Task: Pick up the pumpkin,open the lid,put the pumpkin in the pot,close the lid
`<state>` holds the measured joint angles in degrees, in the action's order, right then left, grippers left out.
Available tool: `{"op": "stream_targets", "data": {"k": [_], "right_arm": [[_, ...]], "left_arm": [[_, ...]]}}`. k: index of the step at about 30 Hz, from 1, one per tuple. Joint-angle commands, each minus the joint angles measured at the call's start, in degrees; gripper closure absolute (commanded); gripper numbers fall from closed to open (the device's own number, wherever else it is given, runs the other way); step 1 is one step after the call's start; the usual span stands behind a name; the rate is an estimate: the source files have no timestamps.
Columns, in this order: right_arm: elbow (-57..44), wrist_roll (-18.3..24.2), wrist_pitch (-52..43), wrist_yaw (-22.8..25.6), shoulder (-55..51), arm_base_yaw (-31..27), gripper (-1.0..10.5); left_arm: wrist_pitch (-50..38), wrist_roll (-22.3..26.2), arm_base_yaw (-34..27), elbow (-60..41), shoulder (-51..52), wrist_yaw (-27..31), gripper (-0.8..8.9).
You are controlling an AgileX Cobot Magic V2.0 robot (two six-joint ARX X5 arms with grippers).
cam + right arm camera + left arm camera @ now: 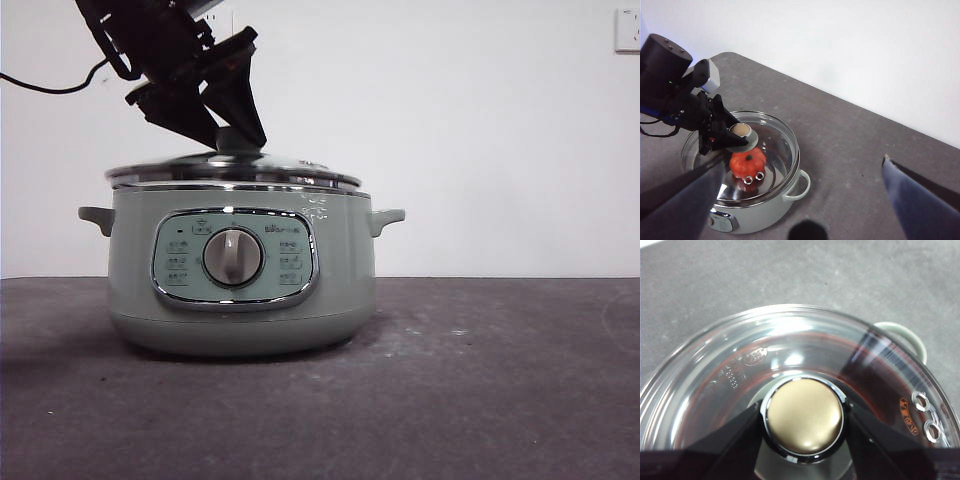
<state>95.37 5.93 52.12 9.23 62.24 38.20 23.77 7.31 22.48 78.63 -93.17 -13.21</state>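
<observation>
Your left tool (pixel 235 135) is clamped on the domed glass lid (pixel 233 170) seated over the orange ribbed pumpkin (pixel 747 161) in the sage-green pot (pixel 240 270); next just release, while your right tool (pixel 805 200) waits spread apart.

- The left gripper (pixel 802 422) has its two black jaws standing either side of the round knob (pixel 804 416), close against its chrome collar.
- The knob's top looks pale golden and glossy.
- Around the fingers (pixel 730 445) spreads the glass lid (pixel 740 365), with reddish reflections showing through it.
- Beyond the far finger, two small metal eyelets (pixel 926 415) sit near the lid's rim.
- A pale green pot handle (pixel 905 337) juts past the rim over the grey table (pixel 790 275).
</observation>
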Motion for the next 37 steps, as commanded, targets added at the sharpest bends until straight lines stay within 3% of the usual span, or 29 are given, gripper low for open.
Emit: {"op": "stream_targets", "data": {"k": [1, 25, 27, 31, 37], "right_arm": [[0.04, -0.48, -0.28, 0.20, 0.00, 0.07, 3.5], [0.04, -0.50, 0.72, 0.11, 0.02, 0.07, 3.5], [0.04, -0.52, 1.07, 0.09, 0.02, 0.07, 3.5], [0.07, -0.52, 1.73, 0.09, 0.00, 0.07, 3.5], [0.04, -0.57, 3.80, 0.09, 0.00, 0.07, 3.5]], "left_arm": [[-2.34, 0.33, 0.07, 0.24, 0.24, -0.61, 8.22], [1.57, 0.31, 1.55, 0.24, 0.13, 1.16, 8.09], [1.33, 0.28, 1.55, 0.24, 0.13, 1.16, 7.31], [0.85, 0.28, 1.57, 0.24, 0.13, 1.16, 3.38], [-0.20, 0.26, 1.55, 0.24, 0.13, 1.20, 3.10]]}}
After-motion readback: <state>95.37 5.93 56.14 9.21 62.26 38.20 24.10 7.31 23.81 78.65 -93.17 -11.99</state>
